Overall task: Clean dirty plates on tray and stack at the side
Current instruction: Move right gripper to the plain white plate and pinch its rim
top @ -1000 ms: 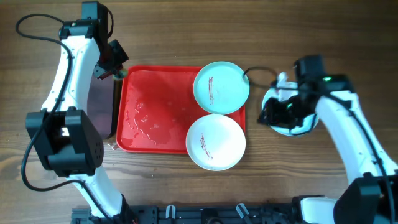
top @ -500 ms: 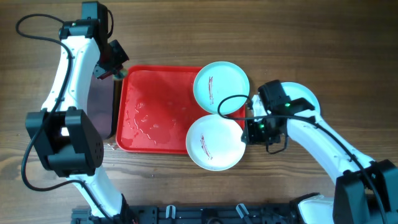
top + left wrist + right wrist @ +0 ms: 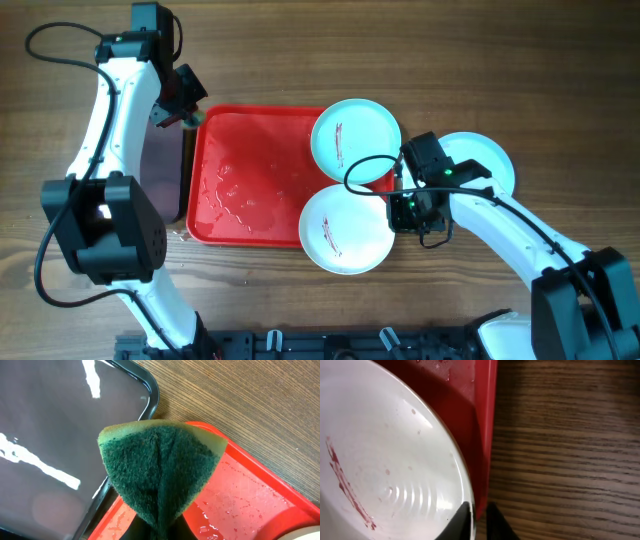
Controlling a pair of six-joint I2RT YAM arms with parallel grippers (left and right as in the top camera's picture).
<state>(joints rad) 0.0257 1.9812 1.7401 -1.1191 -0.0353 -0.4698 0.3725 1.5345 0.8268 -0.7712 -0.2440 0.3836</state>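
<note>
**Sponge held over tray corner as right arm reaches for smeared plate**

From my remote seat, the left gripper (image 3: 186, 112) is pressed together on a green scouring sponge (image 3: 157, 475), folded into a wedge. It hangs above the spot where the black tray (image 3: 45, 435) lies just beside the far left corner of the red tray (image 3: 250, 190).

The red tray lies in the middle of the wooden table (image 3: 560, 60), with water beading on its left half. A turquoise plate (image 3: 355, 140) sits at its far right corner and overhangs the rim. A near white plate (image 3: 345, 228) sits at the near right corner and juts past the tray's front edge. Each carries a thin brown smear, and their rims meet or nearly meet.

The right gripper (image 3: 396, 212) is at the right edge of the near white plate. In the wrist view its two dark fingertips (image 3: 457, 522) stand close together, with the plate's rim at the narrow gap. Whether they already pinch the rim, I cannot tell.

A second turquoise plate (image 3: 485, 160) rests on the table to the right of the tray, partly hidden under the right arm.
</note>
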